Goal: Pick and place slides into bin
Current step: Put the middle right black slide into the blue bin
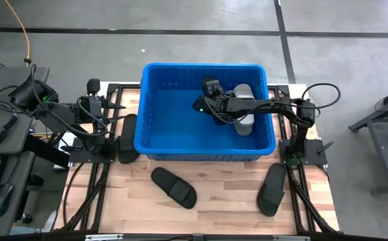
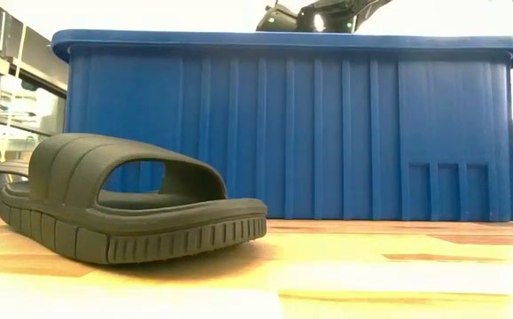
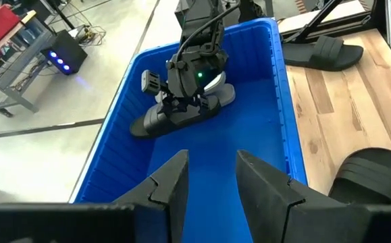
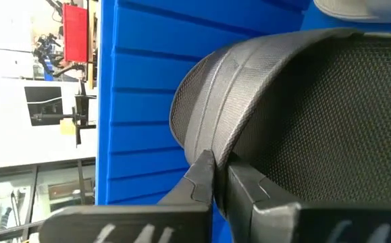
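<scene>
- The right gripper [image 1: 219,114] reaches into the blue bin [image 1: 155,114], its fingers [image 4: 205,177] pinched together on the edge of a dark grey slide's [image 3: 181,115] strap.
- That held slide sits low inside the bin toward its right end, its long axis running roughly near to far.
- A light grey slide [image 1: 244,126] lies in the bin just right of it, touching or overlapping; I cannot tell which.
- Three black slides rest on the wooden table [image 1: 227,194] outside the bin: one [image 1: 173,187] near its front wall, lying diagonally; one [image 1: 272,188] at the near right, almost near-to-far; one [image 1: 128,137] against the bin's left wall.
- The left gripper [image 3: 209,177] waits at the table's left edge, fingers apart, pointing at the bin.
</scene>
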You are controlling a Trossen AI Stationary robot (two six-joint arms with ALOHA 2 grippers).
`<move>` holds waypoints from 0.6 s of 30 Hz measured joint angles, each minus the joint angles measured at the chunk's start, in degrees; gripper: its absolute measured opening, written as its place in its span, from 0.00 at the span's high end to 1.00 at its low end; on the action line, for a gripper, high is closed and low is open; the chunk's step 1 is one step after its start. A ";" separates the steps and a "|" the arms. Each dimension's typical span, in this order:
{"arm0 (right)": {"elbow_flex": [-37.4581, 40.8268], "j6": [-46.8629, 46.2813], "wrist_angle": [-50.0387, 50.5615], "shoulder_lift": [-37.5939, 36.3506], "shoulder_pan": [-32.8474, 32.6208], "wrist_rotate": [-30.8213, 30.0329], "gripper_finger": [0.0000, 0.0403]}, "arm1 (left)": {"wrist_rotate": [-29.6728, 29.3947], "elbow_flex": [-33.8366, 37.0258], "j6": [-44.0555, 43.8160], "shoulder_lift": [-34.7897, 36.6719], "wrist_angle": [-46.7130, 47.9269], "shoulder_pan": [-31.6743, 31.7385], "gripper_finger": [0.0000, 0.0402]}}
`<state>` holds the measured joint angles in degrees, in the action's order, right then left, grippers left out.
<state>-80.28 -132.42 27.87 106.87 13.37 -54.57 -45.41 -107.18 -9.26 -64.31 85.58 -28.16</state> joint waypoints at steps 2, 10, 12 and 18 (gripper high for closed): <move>0.01 0.06 0.14 0.00 0.06 0.16 1.00 | 0.00 0.00 -0.01 0.00 0.04 0.01 0.72; -0.01 0.87 0.14 0.07 -1.51 -0.61 0.92 | 0.00 0.00 0.03 0.00 0.09 0.02 0.72; 0.00 0.87 0.17 0.07 -1.80 -0.48 0.88 | 0.00 0.00 0.32 0.00 0.09 0.00 0.72; 0.01 0.50 1.31 0.07 -1.93 2.52 0.77 | 1.99 0.00 0.46 0.07 0.11 0.02 0.72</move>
<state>-80.27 -131.92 29.18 106.94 11.44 -52.05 -43.41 -107.18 -8.80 -64.25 85.69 -28.14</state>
